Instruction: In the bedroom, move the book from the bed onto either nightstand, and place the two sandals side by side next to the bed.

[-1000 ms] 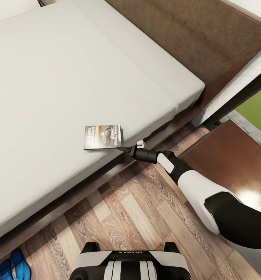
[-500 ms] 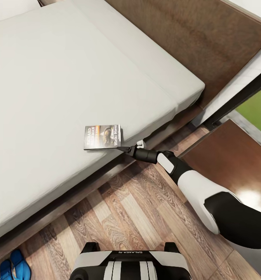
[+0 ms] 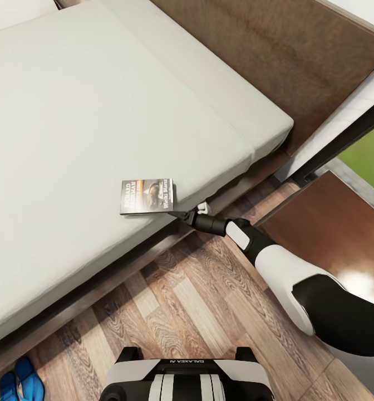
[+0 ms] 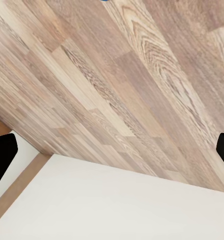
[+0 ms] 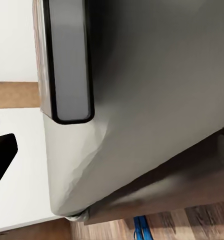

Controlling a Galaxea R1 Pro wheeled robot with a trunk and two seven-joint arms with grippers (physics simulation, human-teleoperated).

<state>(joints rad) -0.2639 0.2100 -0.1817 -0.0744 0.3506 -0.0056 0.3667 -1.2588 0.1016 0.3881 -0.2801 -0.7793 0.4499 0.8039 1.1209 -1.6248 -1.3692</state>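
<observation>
The book (image 3: 147, 196) lies flat on the grey mattress of the bed (image 3: 98, 111), close to its near edge. My right gripper (image 3: 179, 213) sits at the book's near right corner, level with the mattress edge, and looks open. In the right wrist view the book's edge (image 5: 67, 60) is very close, and one black fingertip (image 5: 1, 154) shows far to the side of it. The two blue sandals (image 3: 20, 384) lie together on the floor by the bed's frame. My left gripper (image 4: 112, 150) is open over the plank floor, holding nothing.
A dark brown nightstand (image 3: 331, 234) stands right of my right arm, beside a black-framed window with grass behind. The brown headboard (image 3: 276, 50) runs along the far side. Wood-plank floor (image 3: 198, 301) lies between my base and the bed.
My right gripper and forearm have shifted very slightly to the right, away from the book. The book and sandals have not moved.
</observation>
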